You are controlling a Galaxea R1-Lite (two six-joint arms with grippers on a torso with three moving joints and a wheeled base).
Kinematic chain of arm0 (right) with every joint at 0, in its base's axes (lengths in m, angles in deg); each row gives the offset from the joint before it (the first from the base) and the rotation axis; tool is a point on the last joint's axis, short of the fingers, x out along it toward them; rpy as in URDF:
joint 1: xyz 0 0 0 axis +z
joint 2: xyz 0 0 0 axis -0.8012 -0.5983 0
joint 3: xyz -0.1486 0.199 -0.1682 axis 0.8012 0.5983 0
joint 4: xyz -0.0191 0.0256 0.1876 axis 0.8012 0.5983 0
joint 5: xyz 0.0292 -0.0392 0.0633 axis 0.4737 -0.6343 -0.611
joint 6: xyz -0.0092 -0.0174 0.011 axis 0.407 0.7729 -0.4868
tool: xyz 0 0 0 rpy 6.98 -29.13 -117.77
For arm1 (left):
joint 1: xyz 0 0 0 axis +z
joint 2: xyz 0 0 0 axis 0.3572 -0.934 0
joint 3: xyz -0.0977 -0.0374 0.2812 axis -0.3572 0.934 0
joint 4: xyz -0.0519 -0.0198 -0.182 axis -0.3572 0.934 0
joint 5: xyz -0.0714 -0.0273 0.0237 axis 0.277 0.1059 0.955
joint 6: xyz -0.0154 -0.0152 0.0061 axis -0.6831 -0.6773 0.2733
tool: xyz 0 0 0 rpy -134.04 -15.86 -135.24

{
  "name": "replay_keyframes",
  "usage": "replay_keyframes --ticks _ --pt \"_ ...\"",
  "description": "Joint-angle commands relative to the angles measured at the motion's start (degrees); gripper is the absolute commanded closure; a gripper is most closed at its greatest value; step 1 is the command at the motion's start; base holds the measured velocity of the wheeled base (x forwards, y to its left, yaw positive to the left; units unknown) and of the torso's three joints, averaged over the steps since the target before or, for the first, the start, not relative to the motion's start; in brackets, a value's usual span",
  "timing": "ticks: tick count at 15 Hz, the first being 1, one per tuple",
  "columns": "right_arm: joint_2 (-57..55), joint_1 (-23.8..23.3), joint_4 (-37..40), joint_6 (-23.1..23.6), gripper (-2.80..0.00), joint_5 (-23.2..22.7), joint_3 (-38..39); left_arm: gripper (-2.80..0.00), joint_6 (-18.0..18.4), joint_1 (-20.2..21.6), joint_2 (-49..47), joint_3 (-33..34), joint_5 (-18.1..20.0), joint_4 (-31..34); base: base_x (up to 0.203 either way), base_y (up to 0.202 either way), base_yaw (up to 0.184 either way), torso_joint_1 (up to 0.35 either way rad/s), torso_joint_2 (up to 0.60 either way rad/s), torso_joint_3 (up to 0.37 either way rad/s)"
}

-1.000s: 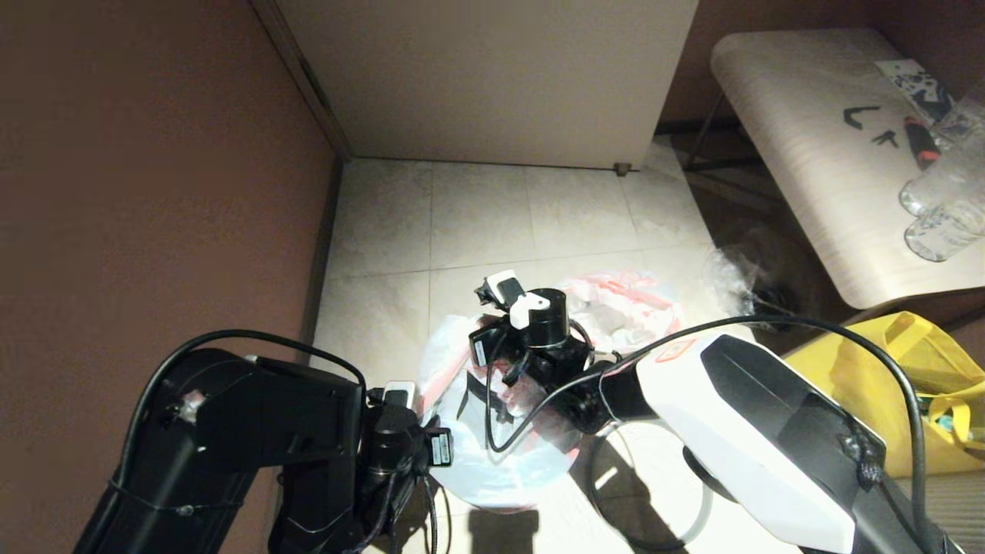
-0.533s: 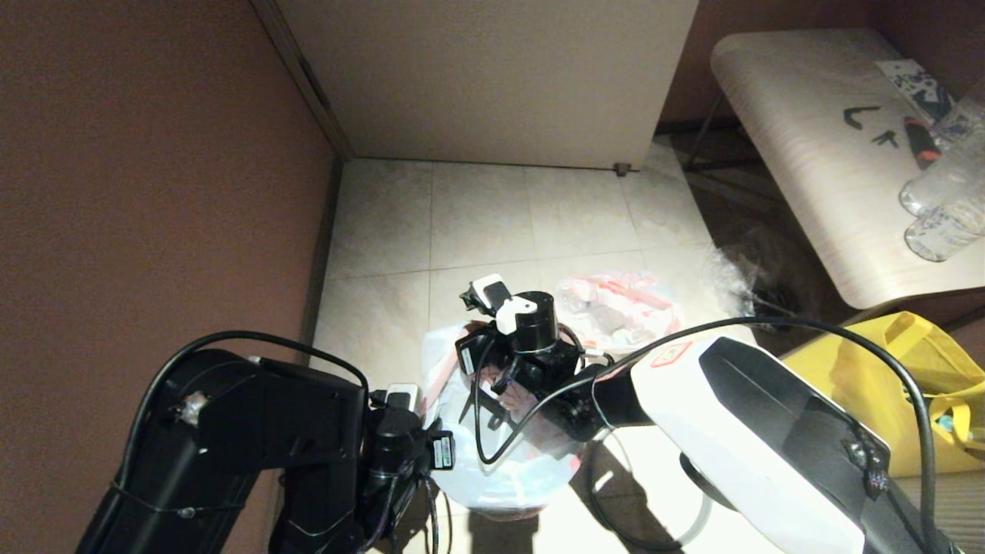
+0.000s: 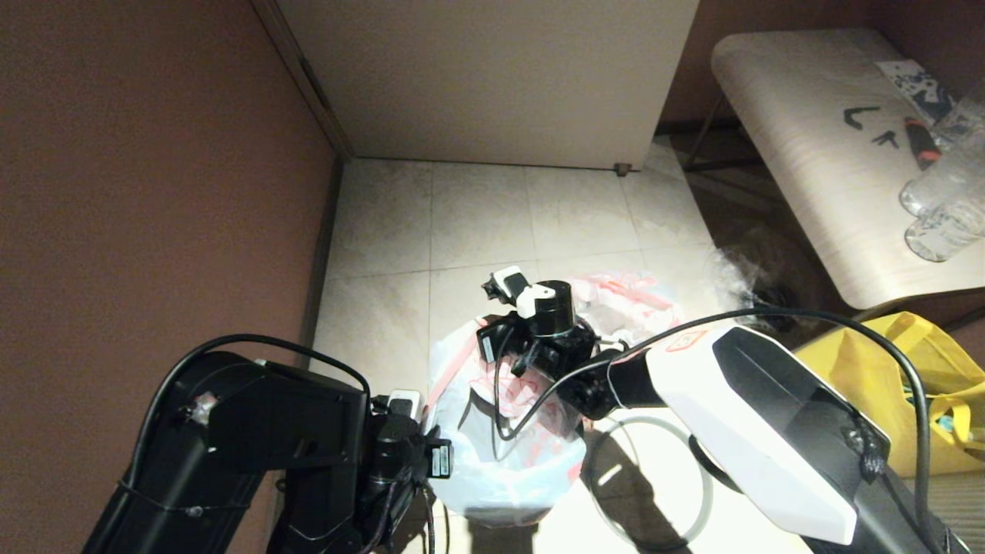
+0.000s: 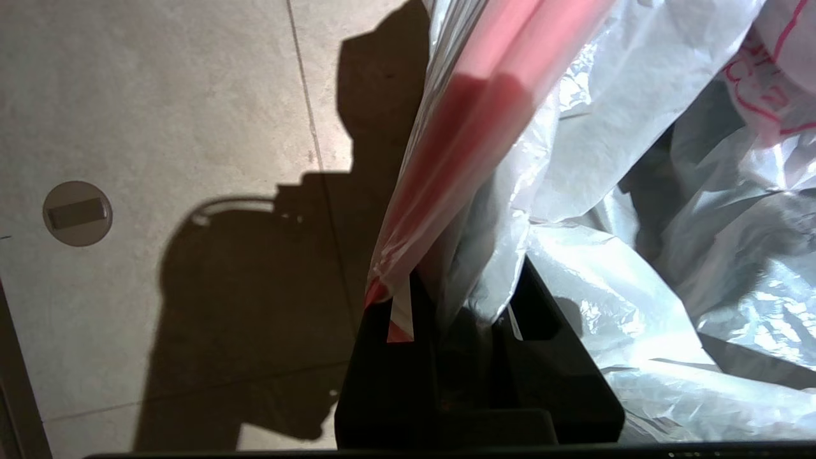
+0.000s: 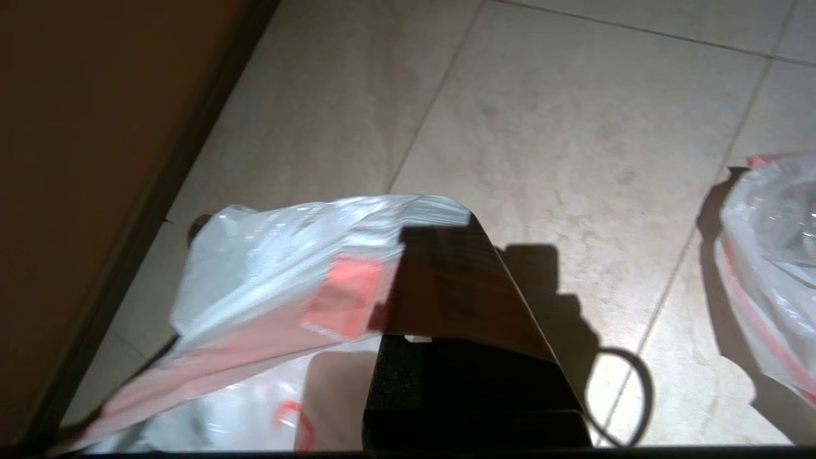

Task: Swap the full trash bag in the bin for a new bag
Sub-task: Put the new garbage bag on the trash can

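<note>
I have the new bag (image 3: 500, 431) stretched between both arms over the floor: left end effector (image 4: 468, 299) clenched on its pink-edged near rim, right end effector (image 5: 440, 255) clamped on the far rim. The full trash bag (image 3: 623, 308) lies just beyond the right one.

I see the new bag (image 3: 504, 454), white with red print, draped open near me; the bottle-filled full trash bag (image 3: 627, 304) sits farther right.

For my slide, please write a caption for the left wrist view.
Left gripper pinches the new bag by its pinkish-red edge above the tiled floor.
</note>
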Motion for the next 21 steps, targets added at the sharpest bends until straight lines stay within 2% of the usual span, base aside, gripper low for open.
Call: replay_keyframes --ticks 1,5,8,12,15,19,21 --pt "-0.17 -2.84 0.03 0.09 0.00 -1.21 -0.14 0.00 -0.01 0.19 -0.77 -0.14 -0.12 -0.27 0.000 0.000 0.000 0.000 0.00 0.000" --pt "-1.32 -5.96 2.74 0.29 0.00 -3.87 -0.23 0.00 -0.01 0.74 -0.82 -0.16 0.06 -0.27 0.000 0.000 0.000 0.000 0.00 0.000" --pt "0.28 -6.44 2.28 0.22 0.00 -3.71 2.41 0.00 -0.10 0.97 -0.82 -0.58 0.10 -0.27 0.000 0.000 0.000 0.000 0.00 0.000" --pt "12.14 -2.74 1.48 -1.47 0.00 -5.28 19.48 0.00 -0.10 0.96 -0.55 -0.58 0.06 -0.27 0.000 0.000 0.000 0.000 0.00 0.000" --pt "16.85 0.29 -3.42 -2.26 0.00 -7.17 29.71 0.00 -0.10 0.96 -0.55 -0.58 0.06 -0.27 0.000 0.000 0.000 0.000 0.00 0.000" --pt "15.40 2.56 -4.61 -2.44 0.00 -7.74 30.27 0.00 -0.10 0.87 -0.46 -0.49 0.06 -0.27 0.000 0.000 0.000 0.000 0.00 0.000" --pt "13.26 3.10 -4.59 -2.41 0.00 -7.74 27.20 0.00 -0.10 0.78 -0.46 -0.49 0.06 -0.27 0.000 0.000 0.000 0.000 0.00 0.000"
